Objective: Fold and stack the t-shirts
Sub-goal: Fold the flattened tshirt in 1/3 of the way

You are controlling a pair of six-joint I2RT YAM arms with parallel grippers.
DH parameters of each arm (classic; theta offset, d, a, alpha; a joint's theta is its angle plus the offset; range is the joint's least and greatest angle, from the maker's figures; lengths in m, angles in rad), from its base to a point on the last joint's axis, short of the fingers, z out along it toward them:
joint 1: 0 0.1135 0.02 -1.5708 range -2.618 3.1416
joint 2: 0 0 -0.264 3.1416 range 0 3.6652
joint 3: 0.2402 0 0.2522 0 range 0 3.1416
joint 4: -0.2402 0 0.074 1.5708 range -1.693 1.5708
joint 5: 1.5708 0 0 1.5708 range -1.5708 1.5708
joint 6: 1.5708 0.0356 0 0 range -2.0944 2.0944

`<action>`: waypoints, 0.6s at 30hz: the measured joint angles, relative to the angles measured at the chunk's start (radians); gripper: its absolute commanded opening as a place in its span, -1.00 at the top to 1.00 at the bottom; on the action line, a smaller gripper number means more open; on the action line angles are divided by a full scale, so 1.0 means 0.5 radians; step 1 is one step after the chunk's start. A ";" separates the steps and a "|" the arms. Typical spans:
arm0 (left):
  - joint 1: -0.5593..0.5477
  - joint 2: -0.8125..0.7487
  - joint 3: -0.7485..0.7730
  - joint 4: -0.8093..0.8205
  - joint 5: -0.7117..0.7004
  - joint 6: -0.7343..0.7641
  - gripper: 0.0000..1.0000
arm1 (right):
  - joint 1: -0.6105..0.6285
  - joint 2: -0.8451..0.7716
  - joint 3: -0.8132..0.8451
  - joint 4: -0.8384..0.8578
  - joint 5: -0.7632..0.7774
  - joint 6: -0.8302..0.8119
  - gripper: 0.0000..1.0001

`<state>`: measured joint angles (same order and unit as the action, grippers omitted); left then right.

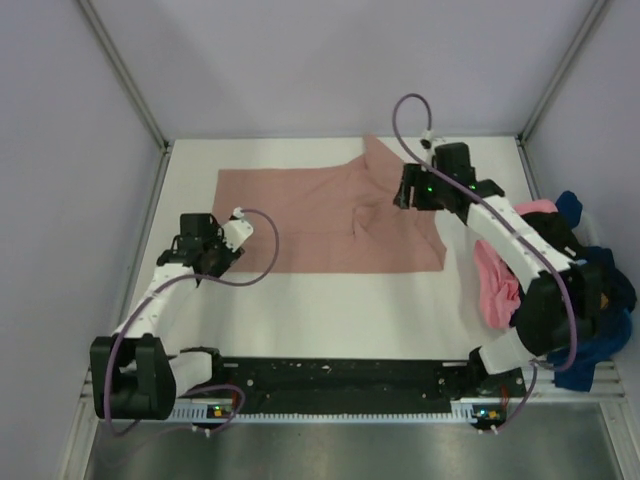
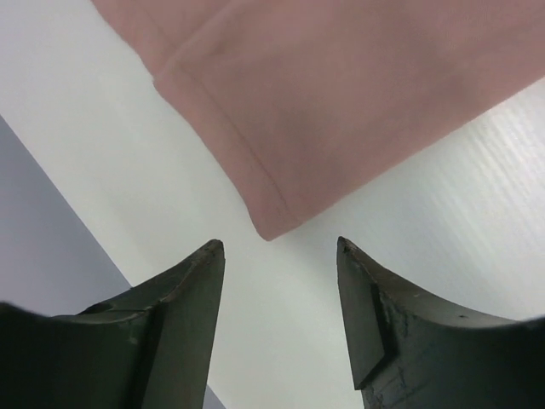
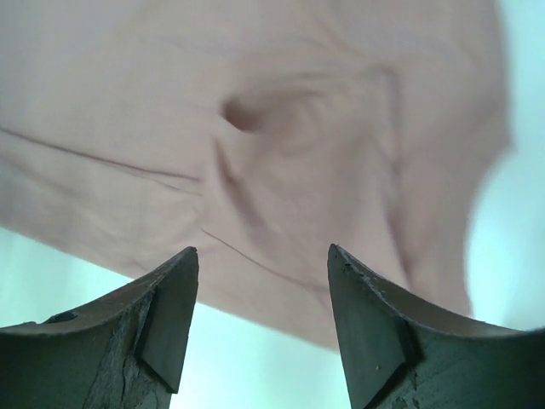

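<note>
A dusty rose-pink t-shirt (image 1: 320, 215) lies spread on the white table, its right part rumpled and folded over. My left gripper (image 1: 222, 262) is open and empty just short of the shirt's near left corner (image 2: 268, 228). My right gripper (image 1: 405, 190) is open and empty above the rumpled right part of the shirt (image 3: 281, 153). No figure shows on the cloth. A pile of other t-shirts lies at the right edge: bright pink (image 1: 497, 285), black (image 1: 600, 285) and blue (image 1: 590, 360).
Grey walls enclose the white table (image 1: 330, 310) on the left, back and right. A black rail (image 1: 340, 375) with the arm bases runs along the near edge.
</note>
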<state>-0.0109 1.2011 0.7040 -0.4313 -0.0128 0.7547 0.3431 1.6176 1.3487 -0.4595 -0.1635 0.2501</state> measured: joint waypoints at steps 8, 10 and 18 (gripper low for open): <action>0.000 -0.105 -0.128 -0.018 0.328 0.446 -0.29 | -0.274 -0.396 -0.792 -0.096 0.251 0.203 -0.27; 0.000 -0.040 -0.167 -0.012 0.336 0.532 -0.29 | -0.273 -0.359 -0.887 -0.146 0.260 0.230 -0.27; 0.001 0.242 -0.227 0.353 0.142 0.677 0.26 | -0.282 -0.192 -0.961 -0.137 0.312 0.275 0.47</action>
<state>-0.0105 1.3220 0.5907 -0.2546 0.0582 1.0931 0.2020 1.5219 0.8680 -0.5278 -0.0074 0.3878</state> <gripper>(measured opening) 0.548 0.509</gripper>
